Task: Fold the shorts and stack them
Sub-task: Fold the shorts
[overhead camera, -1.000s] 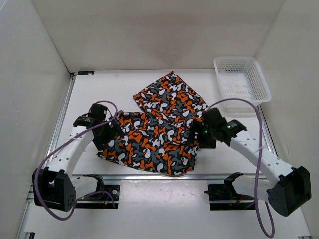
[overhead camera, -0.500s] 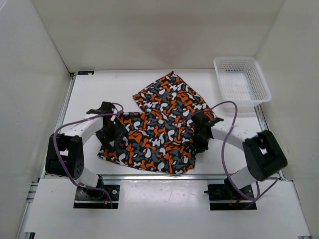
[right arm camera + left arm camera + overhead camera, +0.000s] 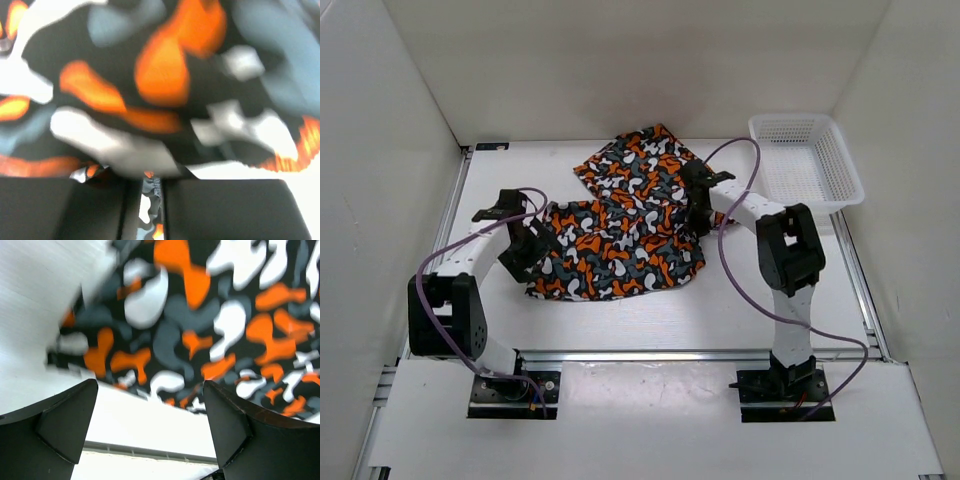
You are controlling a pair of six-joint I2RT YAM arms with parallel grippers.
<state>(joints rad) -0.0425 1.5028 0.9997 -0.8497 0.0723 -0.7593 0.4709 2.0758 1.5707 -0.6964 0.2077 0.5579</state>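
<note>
The shorts (image 3: 620,235), printed in orange, black, grey and white blotches, lie rumpled in the middle of the table, one part reaching toward the back wall. My right gripper (image 3: 699,208) is at their right edge. In the right wrist view my right gripper (image 3: 150,192) is shut on a thin fold of the shorts (image 3: 160,75), which fill that view. My left gripper (image 3: 527,250) sits at the shorts' left edge. It stands open (image 3: 150,405) over bare table, with the shorts (image 3: 200,315) just ahead of the fingertips and nothing between them.
A white mesh basket (image 3: 806,160) stands at the back right corner, close to the right arm's elbow. White walls enclose the table on three sides. A metal rail (image 3: 650,353) runs along the near edge by the arm bases.
The right gripper has shut on the shorts' right edge and pulled it toward the back. The shorts have shifted back and bunched. The left gripper has stayed open at their left edge.
</note>
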